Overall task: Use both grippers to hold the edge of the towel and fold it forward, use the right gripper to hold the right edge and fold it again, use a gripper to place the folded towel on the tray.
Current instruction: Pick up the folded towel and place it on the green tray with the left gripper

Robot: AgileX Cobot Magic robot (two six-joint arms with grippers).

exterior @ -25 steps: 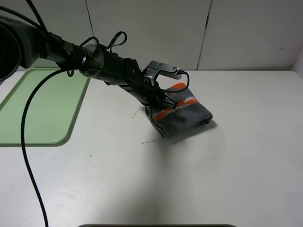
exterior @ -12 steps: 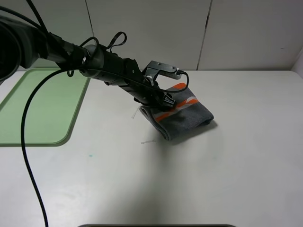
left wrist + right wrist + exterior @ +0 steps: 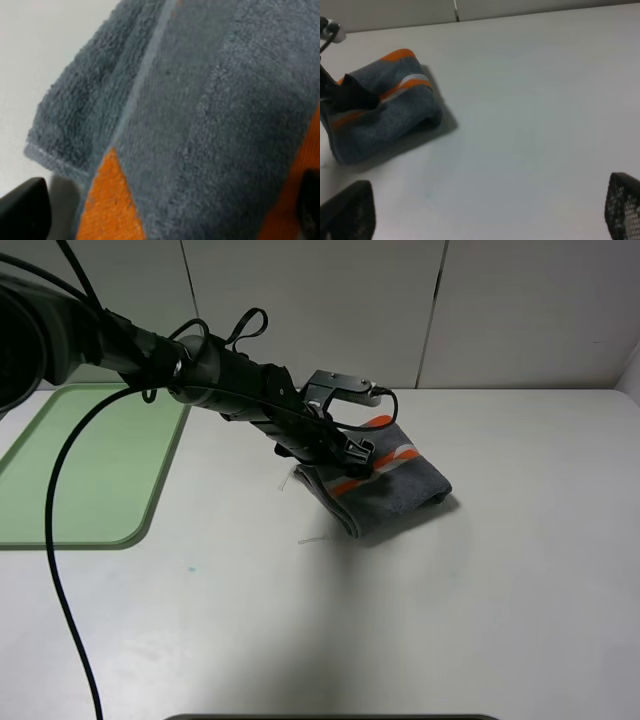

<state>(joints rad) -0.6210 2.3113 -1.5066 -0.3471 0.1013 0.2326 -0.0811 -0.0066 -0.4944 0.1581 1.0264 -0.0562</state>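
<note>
While the dark grey terry towel with orange and white stripes (image 3: 385,483) lies folded into a thick bundle on the white tabletop (image 3: 480,600), your left gripper (image 3: 352,453) hovers right over its near-left end with its black fingers spread apart. In the left wrist view the two fingertips (image 3: 22,207) stand to either side of the cloth, so nothing is pinched. Your right gripper (image 3: 485,210) is also spread wide, well away from the towel, with only bare table between its mesh-faced fingers.

The pale green plastic tray with rounded corners (image 3: 80,465) sits well apart, at the table's left, and holds nothing. Judging by this, the folding looks done and the carry to the tray is what remains.

Watch these risks:
- If you close on only the top layer, the bundle will likely unfold as it lifts.
- The folded stack is thick; a shallow bite near the plain grey stitched hem (image 3: 55,159) could slip out mid-carry.
- Dragging rather than lifting may roll the folds open across the table.
- The dangling black cable (image 3: 60,540) could snag the tray's rim.
</note>
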